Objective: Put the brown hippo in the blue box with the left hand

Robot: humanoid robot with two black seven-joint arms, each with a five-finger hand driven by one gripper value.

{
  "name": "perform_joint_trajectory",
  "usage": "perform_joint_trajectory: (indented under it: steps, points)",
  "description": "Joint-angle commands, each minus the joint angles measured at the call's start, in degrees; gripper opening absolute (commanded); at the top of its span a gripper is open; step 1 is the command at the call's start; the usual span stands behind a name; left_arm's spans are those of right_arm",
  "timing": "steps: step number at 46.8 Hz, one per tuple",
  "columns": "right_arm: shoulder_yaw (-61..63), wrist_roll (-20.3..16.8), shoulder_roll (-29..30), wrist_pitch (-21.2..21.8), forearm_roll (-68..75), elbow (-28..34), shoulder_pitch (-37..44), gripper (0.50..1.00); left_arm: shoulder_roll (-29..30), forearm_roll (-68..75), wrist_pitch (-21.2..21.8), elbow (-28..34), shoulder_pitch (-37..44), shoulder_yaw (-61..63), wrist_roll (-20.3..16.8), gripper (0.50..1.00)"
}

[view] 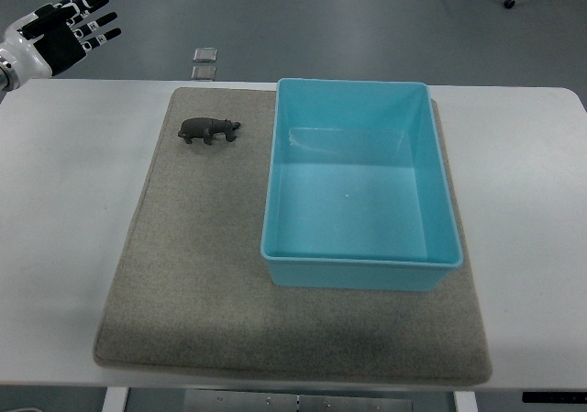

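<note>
The brown hippo [210, 130] stands on the grey mat [193, 283] near its far left corner, apart from the blue box [284, 155] to its right. No writing is readable. The left hand [66, 34] hovers beyond the tabletop's [64, 201] far left corner, fingers spread, holding nothing.

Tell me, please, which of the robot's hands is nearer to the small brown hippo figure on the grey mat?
Left. The left hand hovers open off the table's far left corner, up and left of the small brown hippo figure. The right hand is not in view.
</note>
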Motion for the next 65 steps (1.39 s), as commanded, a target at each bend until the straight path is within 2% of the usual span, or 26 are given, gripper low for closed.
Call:
perform_joint_trajectory:
  steps: [1, 6, 13, 29, 38, 43, 50, 58, 62, 65]
  points:
    - [-0.04, 0.00, 0.00, 0.00, 0.00, 0.00, 0.00, 0.936, -0.13, 0.13, -1.89, 0.11, 0.06, -0.13, -0.01, 0.999]
    - [-0.04, 0.00, 0.00, 0.00, 0.00, 0.00, 0.00, 0.936, -2.15, 0.30, -4.44, 1.42, 0.15, -0.22, -0.01, 1.000]
    - [-0.04, 0.00, 0.00, 0.00, 0.00, 0.00, 0.00, 0.936, -5.58, 3.29, -5.23, 4.67, 0.15, -0.48, -0.01, 0.999]
    - [0.04, 0.00, 0.00, 0.00, 0.00, 0.00, 0.00, 0.936, -6.81, 4.17, -7.17, 5.03, -0.11, -1.10, -0.09, 0.999]
    - [-0.04, 0.00, 0.00, 0.00, 0.00, 0.00, 0.00, 0.936, -6.64, 5.83, -7.26, 5.03, -1.17, -1.19, -5.10, 0.999]
    - [-0.04, 0.00, 0.00, 0.00, 0.00, 0.00, 0.00, 0.936, -6.64, 13.38, -7.43, 4.68, -1.43, -1.36, -6.77, 0.996]
    - [0.04, 0.00, 0.00, 0.00, 0.00, 0.00, 0.00, 0.936, -6.11, 25.34, -7.34, 4.50, -2.83, -1.36, -10.99, 0.996]
    - [-0.04, 0.00, 0.00, 0.00, 0.00, 0.00, 0.00, 0.936, -5.93, 37.11, -6.82, 4.50, -4.33, -0.84, -12.31, 0.996]
    - [0.04, 0.00, 0.00, 0.00, 0.00, 0.00, 0.00, 0.936, -5.93, 45.63, -5.85, 4.50, -4.94, -0.57, -12.75, 0.996]
    - [0.04, 0.00, 0.00, 0.00, 0.00, 0.00, 0.00, 0.936, -6.19, 52.14, -3.75, 4.15, -4.95, -0.57, -14.41, 0.996]
